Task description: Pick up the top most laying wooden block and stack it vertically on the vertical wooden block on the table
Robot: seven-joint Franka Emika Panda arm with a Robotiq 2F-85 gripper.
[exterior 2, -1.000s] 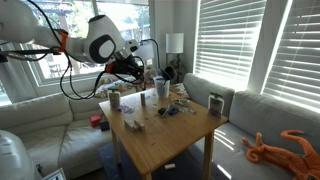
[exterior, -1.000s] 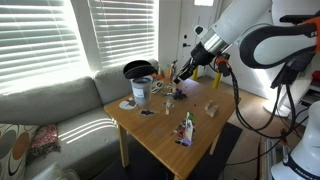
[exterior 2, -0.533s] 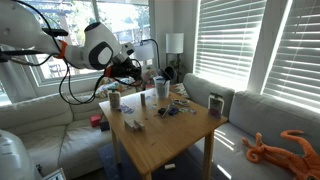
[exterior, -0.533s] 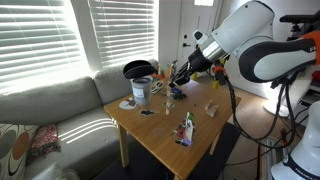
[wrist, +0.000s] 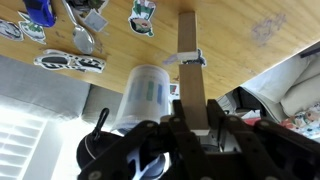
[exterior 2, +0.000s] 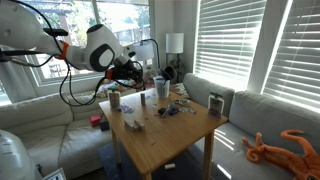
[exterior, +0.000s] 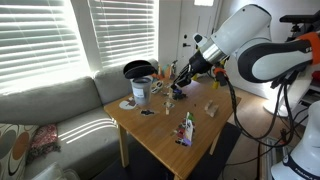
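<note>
Wooden block seen clamped between fingers of gripper, held above table; block runs toward 12 o'clock in wrist view. Carry step judged in hand. Next: block to be brought over small upright block, likely target, at 4 o'clock of gripper in an exterior view, stood on end, lowered squarely. No writing readable on pale cup at 10 o'clock.

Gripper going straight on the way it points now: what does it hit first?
Probably the table. The wooden block held in the gripper sticks out ahead and would touch it first. Depth is unclear.
</note>
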